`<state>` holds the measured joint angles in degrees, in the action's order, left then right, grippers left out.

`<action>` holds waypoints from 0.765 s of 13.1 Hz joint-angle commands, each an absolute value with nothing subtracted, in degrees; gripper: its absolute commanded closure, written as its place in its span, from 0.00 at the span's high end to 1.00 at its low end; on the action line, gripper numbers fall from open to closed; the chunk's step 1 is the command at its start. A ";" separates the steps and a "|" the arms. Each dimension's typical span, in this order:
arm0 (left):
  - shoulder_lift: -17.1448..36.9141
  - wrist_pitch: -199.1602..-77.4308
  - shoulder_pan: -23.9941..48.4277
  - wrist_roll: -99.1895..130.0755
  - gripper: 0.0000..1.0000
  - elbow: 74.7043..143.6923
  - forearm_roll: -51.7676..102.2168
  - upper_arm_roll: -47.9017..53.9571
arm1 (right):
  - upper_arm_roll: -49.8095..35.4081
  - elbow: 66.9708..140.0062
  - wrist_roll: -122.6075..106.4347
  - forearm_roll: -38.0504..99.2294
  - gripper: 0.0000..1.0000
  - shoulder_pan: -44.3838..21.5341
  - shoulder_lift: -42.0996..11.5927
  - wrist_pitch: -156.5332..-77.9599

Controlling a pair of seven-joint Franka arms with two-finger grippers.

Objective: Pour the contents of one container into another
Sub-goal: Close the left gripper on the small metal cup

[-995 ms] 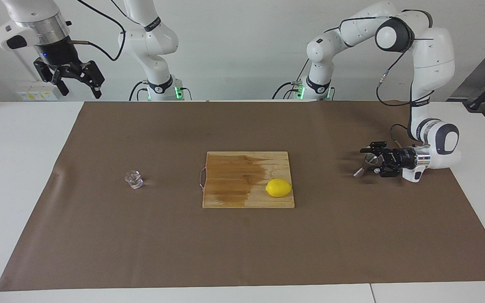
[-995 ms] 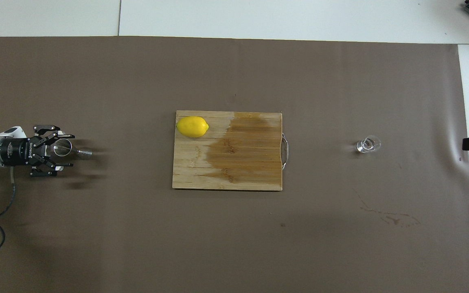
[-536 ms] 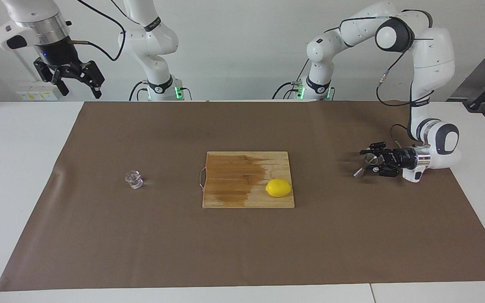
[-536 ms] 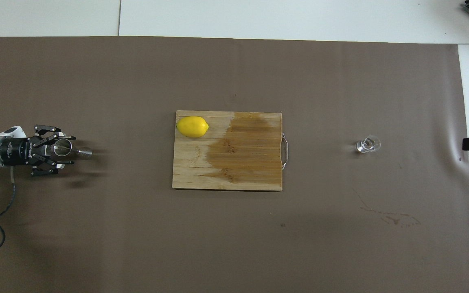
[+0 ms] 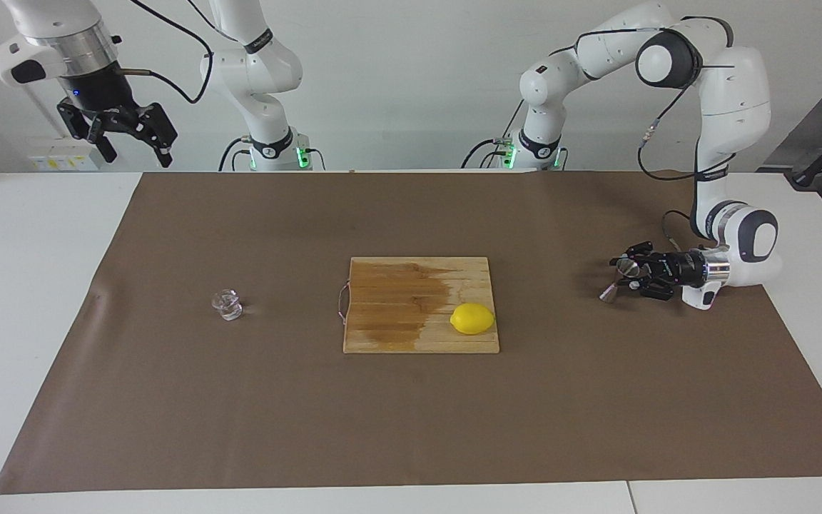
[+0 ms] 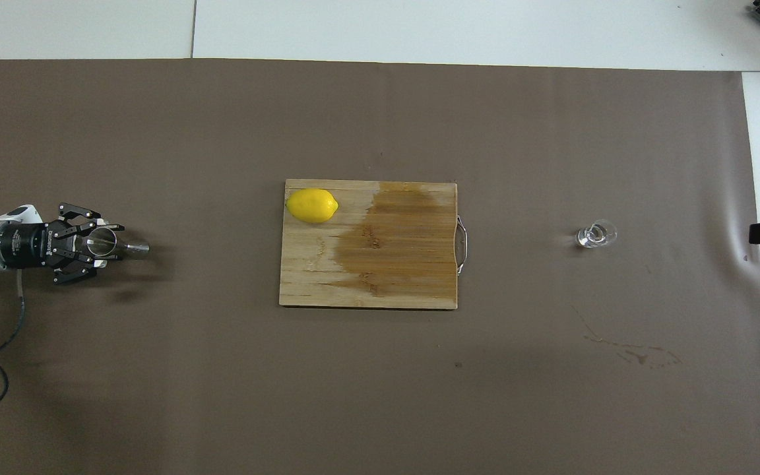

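While the left gripper [image 5: 628,275] sits low at mid-right of the facing view, horizontal, its fingers [image 6: 106,229] are closed in on the jigger [image 6: 113,244], one each side of the upper cone. Jigger's at mid-left of the overhead view, on the brown mat [image 6: 380,396] covering the table [image 5: 26,285], toward the left arm's end. It looks upright w/ its rim open to the overhead camera; can't tell if its base is touching the mat or just off it.

Glass cup [image 5: 227,304] stands on the mat at center-left of the facing view, toward the right arm's end, well apart from the jigger. Nothing's touching it.

Between the two, mid-frame, lies a wooden cutting board [image 5: 397,335] w/ a dark wet stain over part of it. Lemon [image 5: 472,318] rests on the board at the corner nearest the jigger's side, farther from the robots.

Right gripper [image 5: 129,139] waits high in the upper left of the facing view, over the table edge near its base, fingers spread apart, holding nothing.
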<state>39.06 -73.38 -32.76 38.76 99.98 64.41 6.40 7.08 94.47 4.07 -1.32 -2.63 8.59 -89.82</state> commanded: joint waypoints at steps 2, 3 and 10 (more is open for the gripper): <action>38.23 -74.27 -32.78 40.34 0.37 100.99 65.57 6.77 | 6.86 95.27 4.66 -0.97 1.00 -2.46 9.67 -89.38; 38.23 -74.18 -32.70 40.78 0.37 100.81 65.57 6.77 | 6.86 95.27 4.66 -0.88 1.00 -2.46 9.67 -89.38; 36.66 -74.00 -29.72 42.10 0.37 99.76 68.02 7.12 | 6.86 95.27 4.66 -0.97 1.00 -2.37 9.67 -89.38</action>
